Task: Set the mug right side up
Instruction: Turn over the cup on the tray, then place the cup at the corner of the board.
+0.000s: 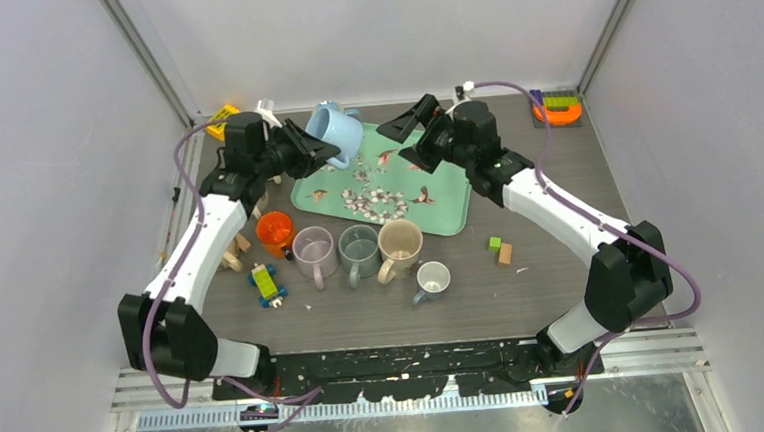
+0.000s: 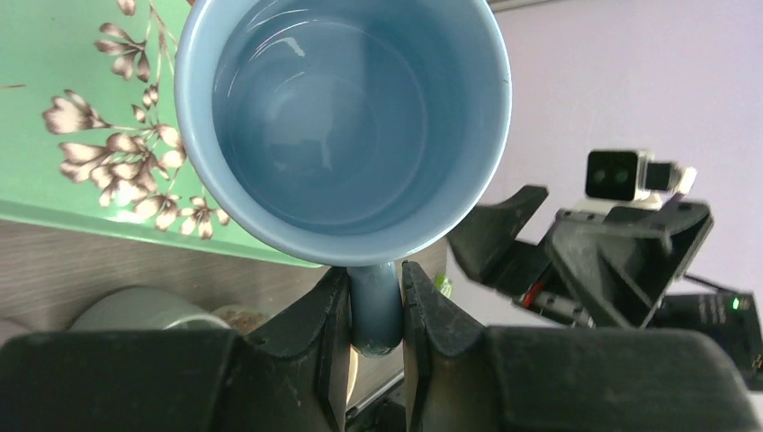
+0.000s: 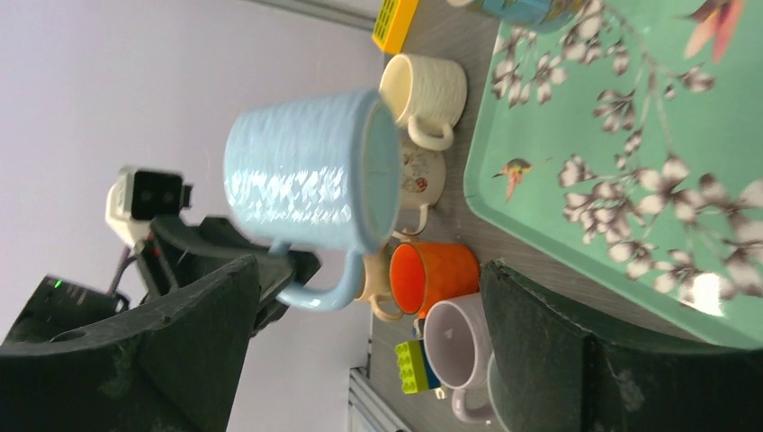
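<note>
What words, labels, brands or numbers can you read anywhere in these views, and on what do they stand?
No readable word, number or logo shows in any view.
Light blue textured ceramic mug: plain, no text.
Green tray: printed flowers and birds only, no lettering.
Smooth cream mug near the tray: a small coloured print, too blurred to tell whether it holds letters.

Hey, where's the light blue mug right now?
In the top view the light blue mug is at the far left-centre. It is tilted and held up by its handle in the left pincer, over the green floral tray's far-left corner.
</note>
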Controlling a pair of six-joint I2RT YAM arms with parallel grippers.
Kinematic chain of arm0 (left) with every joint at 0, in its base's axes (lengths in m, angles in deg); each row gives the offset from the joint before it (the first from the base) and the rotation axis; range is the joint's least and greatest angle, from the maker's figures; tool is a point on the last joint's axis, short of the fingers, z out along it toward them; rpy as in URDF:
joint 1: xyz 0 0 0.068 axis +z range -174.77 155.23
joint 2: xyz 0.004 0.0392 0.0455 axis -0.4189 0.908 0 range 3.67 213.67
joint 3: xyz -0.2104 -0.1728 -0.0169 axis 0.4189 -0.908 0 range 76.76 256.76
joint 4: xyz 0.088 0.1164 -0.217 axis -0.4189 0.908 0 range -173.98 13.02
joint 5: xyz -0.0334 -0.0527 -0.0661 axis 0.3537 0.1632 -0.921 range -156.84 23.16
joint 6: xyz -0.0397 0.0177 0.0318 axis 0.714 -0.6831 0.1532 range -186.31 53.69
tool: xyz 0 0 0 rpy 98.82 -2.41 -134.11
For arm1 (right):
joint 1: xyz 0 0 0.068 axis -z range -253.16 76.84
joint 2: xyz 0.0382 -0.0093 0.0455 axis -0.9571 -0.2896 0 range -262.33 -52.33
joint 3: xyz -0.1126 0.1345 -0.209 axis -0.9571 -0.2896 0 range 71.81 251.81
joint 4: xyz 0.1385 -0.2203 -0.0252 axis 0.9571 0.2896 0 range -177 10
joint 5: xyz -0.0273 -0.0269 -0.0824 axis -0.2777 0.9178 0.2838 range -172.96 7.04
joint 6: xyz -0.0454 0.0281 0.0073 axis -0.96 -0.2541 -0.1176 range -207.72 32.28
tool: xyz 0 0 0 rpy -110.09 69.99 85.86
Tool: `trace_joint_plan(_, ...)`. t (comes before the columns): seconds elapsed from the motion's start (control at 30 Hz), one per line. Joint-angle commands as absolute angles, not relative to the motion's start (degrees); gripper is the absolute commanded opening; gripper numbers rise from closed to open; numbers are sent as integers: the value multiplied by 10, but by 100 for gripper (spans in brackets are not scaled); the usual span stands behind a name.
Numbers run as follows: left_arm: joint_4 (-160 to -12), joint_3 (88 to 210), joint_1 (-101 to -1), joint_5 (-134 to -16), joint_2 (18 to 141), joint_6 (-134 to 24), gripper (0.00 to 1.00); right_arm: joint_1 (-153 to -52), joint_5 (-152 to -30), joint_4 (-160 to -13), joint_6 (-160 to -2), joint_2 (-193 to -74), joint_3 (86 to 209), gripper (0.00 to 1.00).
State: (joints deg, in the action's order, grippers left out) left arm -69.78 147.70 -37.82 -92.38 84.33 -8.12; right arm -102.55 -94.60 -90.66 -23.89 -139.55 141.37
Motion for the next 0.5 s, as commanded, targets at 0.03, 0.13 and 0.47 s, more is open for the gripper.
trace_joint_plan(0.03, -661, 1525, -387, -920, 742, -152, 0, -995, -945, -845, -301, -1374, 1456, 96)
trace_joint_plan(0.13, -607, 1520, -397, -897, 701, -173, 0, -983, -959, -838, -308, -1384, 1465, 97)
trace_joint_plan(0.47, -459, 1507, -411, -883, 529, -193, 0, -972, -975, -799, -342, -1425, 1531, 99)
